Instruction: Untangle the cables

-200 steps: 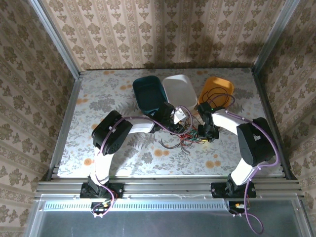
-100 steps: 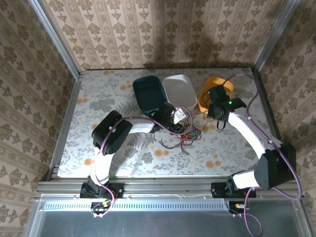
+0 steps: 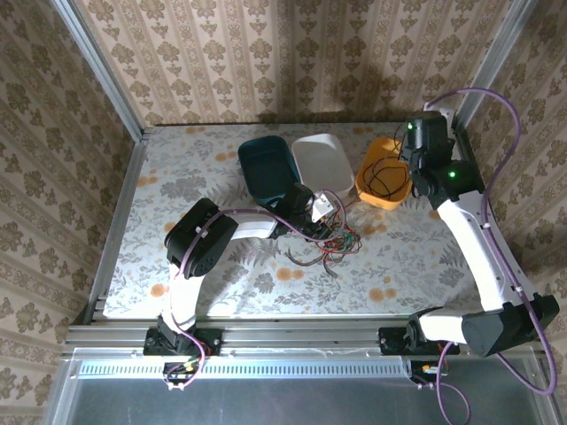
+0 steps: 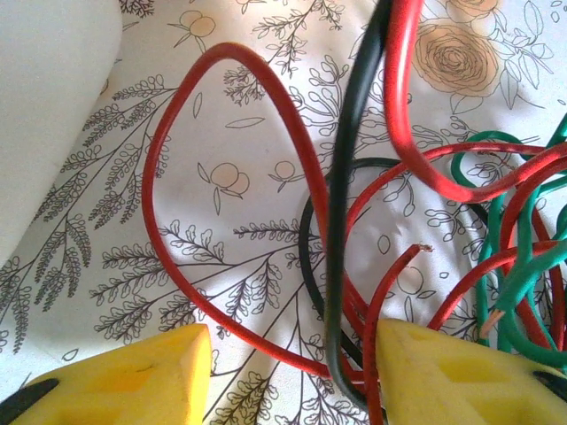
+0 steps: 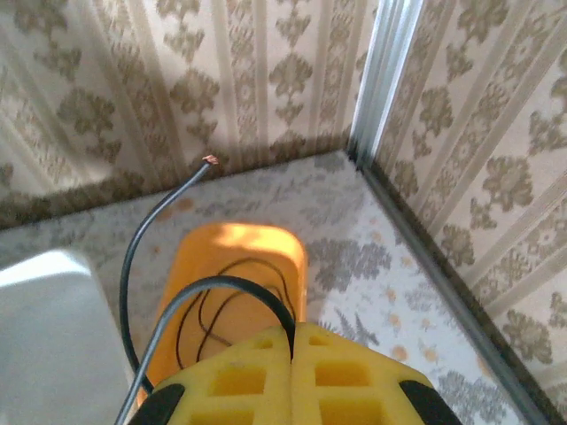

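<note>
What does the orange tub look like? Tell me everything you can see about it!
The orange tub looks like smooth plastic, with rounded corners and an open top. It stands upright on the flowery table, at the back right, beside a white tub. A thin black wire lies inside in loose loops. The right end effector hangs above it, shut on a thicker black cable.

You face a tabletop [image 3: 221, 283] covered in a pale floral print. Wallpapered walls [image 3: 292, 62], striped in beige damask, enclose its far, left and right edges. Aluminium posts [image 3: 97, 66] rise at both far corners. A slotted aluminium rail [image 3: 301, 336] runs along the near edge. The far edge lies in soft shadow.
</note>
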You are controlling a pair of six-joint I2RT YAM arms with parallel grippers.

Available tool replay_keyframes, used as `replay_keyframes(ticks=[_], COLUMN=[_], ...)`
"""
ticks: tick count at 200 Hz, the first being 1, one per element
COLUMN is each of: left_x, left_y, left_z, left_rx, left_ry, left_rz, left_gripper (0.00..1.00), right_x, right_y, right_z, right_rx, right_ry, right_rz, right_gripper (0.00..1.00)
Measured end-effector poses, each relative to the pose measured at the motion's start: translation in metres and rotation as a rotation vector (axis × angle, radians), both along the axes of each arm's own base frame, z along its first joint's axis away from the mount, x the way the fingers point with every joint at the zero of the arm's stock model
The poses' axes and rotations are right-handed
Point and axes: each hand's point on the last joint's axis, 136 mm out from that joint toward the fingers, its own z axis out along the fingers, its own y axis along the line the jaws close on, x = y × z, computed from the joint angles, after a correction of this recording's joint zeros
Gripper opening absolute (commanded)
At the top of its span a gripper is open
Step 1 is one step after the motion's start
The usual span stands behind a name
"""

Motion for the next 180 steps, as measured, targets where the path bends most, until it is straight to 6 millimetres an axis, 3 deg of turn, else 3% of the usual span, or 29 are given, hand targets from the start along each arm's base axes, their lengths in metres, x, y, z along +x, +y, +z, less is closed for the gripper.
replay_keyframes(ticks=[43,100,180], left_x=[0.000,0.000,0.000], left_y=[0.002,0.002,0.003], left_z=[-0.003,-0.003,-0.004], left_rx=[0.006,0.003,0.002], left_ry=[0.000,-0.005,-0.010], left_rz=[0.005,0.006,0.009], left_gripper=[0.54,0.55,0.57], right_x=[0.008,0.028,0.077], right_y=[-0.016,-0.011,-0.005], right_z=[0.050,0.114,0.143], right_rx=[0.014,0.034,0.008], right_ry=[-0.146,-0.311,-0.359], right_rz=[-0.029,0.025,0.081], right_gripper=[0.00,0.00,0.00])
